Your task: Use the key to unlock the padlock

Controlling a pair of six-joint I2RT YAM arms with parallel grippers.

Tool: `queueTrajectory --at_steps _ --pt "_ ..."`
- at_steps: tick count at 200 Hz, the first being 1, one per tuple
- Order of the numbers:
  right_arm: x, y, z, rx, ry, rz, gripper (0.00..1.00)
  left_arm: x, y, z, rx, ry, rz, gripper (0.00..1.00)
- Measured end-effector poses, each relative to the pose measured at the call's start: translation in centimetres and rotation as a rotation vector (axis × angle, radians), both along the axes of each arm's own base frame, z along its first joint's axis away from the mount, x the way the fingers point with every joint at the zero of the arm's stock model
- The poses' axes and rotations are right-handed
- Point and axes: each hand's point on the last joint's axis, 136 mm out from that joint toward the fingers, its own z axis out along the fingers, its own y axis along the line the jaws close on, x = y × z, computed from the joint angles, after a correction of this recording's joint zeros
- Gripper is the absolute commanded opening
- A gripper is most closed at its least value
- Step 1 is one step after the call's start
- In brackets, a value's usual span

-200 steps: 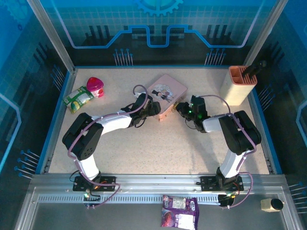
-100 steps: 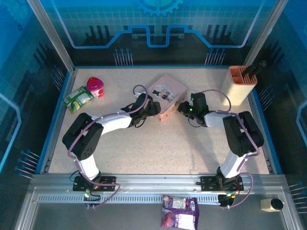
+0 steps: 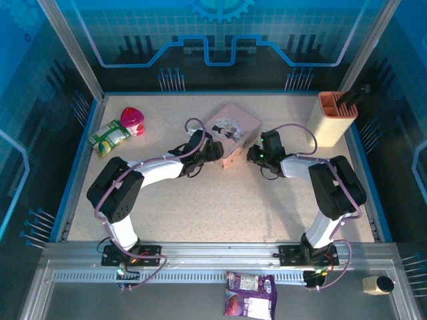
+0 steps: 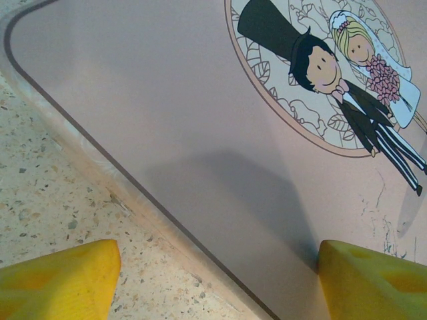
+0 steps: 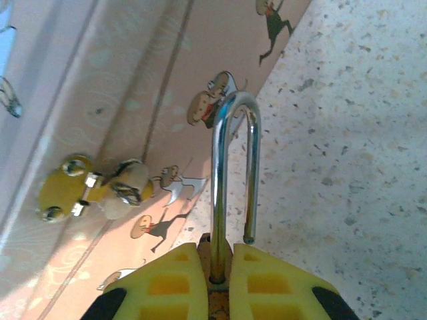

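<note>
The padlock (image 5: pixel 217 193) sits pinched by its brass body in the right gripper (image 5: pixel 215 259), whose yellow fingers are nearly together around it. Its shackle (image 5: pixel 233 99) points away from the hand toward the tin (image 5: pixel 100 80). One shackle leg runs into the body; the other ends bare just short of it, so to my eye the lock is already sprung. Over the last second the right arm has shifted only a little, with the lock still close to the tin's right side, near the brass clasp (image 5: pixel 87 187). That looks like taking the open lock away from the tin's fastening rather than any more turning. The left gripper (image 4: pixel 213 287) has not moved: jaws wide, one finger over the table (image 4: pixel 40 200), the other over the lid, steadying nothing yet.
</note>
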Motion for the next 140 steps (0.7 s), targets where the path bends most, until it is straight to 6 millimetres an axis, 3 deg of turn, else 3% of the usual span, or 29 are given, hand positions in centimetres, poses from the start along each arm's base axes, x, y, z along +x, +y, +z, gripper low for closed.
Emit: queueTrajectory --at_steps 44,82,113,140 --pt "-0.3 0.1 3.0 0.012 -0.060 0.026 0.00 -0.9 0.4 0.2 -0.013 -0.001 -0.020 0.80" --pt "-2.6 0.2 5.3 -0.032 -0.077 0.145 0.00 -3.3 1.5 1.6 -0.003 -0.019 -0.095 0.84" --pt "-5.6 -0.6 6.0 -0.091 -0.063 0.240 0.00 -5.3 5.1 4.2 -0.019 -0.105 -0.090 0.85" --pt "-8.1 -2.1 5.6 -0.152 -0.024 0.294 0.00 -7.6 8.8 4.9 0.006 -0.172 -0.058 0.88"
